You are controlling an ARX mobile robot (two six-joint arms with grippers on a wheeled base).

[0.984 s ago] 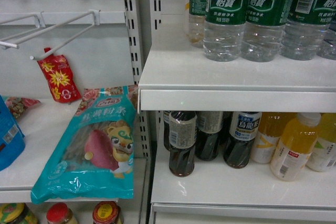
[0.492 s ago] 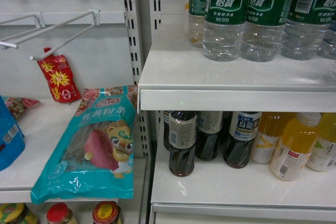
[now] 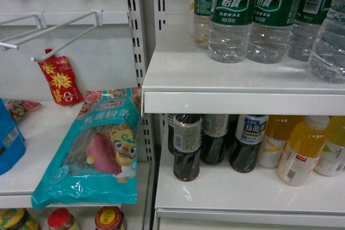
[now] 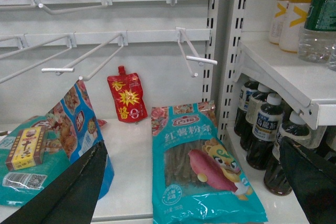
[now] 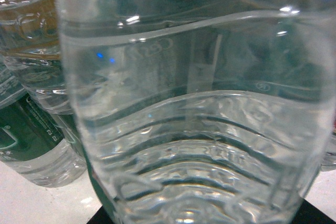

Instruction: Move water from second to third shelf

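- Since a second ago, one water bottle (image 3: pixel 330 41) has come forward at the right end of the upper shelf (image 3: pixel 242 100), tilted, ahead of its row.
- Right wrist view: that bottle fills the lens; I cannot tell the finger state.
- Left gripper (image 4: pixel 194 182) stands open, below that shelf, nothing between its fingers.
- Dark bottles (image 3: pixel 187 146) stand beneath the shelf.

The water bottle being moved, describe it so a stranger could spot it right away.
On the white upper shelf at the right, find the row of green-labelled water bottles. The water bottle at the far right edge is the one: it leans and sits forward of the upright row.
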